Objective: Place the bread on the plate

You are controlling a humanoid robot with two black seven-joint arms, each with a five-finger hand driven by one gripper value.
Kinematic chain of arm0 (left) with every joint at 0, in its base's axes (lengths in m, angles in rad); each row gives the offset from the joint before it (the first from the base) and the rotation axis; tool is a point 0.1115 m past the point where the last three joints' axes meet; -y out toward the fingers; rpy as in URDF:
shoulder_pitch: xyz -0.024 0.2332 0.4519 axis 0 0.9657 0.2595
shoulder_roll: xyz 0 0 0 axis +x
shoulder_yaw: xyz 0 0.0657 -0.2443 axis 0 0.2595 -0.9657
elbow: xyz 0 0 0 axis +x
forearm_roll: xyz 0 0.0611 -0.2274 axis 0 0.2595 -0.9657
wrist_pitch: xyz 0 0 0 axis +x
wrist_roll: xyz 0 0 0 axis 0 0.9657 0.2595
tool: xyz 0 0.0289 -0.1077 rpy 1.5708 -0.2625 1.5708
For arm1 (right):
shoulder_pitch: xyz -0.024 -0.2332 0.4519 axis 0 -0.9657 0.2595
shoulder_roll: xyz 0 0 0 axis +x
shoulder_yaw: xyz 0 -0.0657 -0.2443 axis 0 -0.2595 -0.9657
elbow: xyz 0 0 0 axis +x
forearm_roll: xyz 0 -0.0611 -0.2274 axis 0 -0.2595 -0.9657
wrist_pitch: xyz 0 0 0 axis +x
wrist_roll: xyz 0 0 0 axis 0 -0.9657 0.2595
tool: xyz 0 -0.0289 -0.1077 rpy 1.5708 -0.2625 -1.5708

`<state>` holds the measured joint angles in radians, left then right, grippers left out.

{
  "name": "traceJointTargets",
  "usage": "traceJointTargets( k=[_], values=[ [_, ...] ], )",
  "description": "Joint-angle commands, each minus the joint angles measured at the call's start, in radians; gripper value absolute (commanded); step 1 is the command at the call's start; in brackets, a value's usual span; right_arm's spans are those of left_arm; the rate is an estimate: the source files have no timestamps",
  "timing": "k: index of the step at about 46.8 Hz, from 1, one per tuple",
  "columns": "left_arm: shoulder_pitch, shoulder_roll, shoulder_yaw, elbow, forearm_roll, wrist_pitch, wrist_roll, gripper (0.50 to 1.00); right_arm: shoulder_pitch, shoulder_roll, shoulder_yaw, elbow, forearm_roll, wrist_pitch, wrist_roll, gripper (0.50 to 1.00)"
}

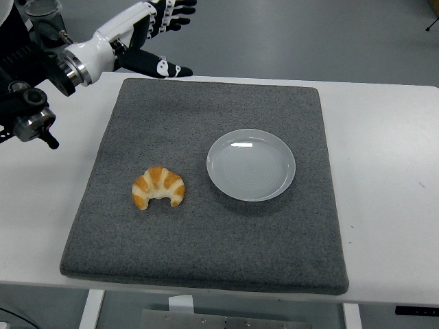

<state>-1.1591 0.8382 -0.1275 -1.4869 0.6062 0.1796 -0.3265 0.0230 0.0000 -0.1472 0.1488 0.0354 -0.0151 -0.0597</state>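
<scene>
A golden croissant [159,187] lies on the grey mat [206,226], left of centre. To its right sits a round pale plate [251,164] with nothing on it. My left hand [163,31] reaches in from the upper left, hovering over the mat's far left corner, well away from the croissant. Its fingers [175,69] are spread and hold nothing. The right arm is out of sight.
The grey mat covers most of the white table [384,178]. My left arm's black joints [31,116] hang over the table's left edge. Grey floor lies beyond the far edge.
</scene>
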Motion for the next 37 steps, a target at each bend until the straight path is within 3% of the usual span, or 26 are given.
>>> traceJointTargets(
  k=[1,10,23,37],
  values=[
    [-0.001,0.027,0.042,-0.039,0.090,-0.002,0.000,0.988,0.000,0.000,0.000,0.000,0.000,0.000,0.000,0.930],
    [0.001,0.093,0.098,-0.119,0.248,-0.037,0.000,0.988,0.000,0.000,0.000,0.000,0.000,0.000,0.000,0.932],
    [0.009,0.160,0.174,-0.144,0.420,-0.074,-0.003,0.988,0.000,0.000,0.000,0.000,0.000,0.000,0.000,0.930],
    [0.039,0.159,0.200,-0.141,0.472,-0.077,-0.003,0.988,0.002,0.000,0.000,0.000,0.000,0.000,0.000,0.930]
  ],
)
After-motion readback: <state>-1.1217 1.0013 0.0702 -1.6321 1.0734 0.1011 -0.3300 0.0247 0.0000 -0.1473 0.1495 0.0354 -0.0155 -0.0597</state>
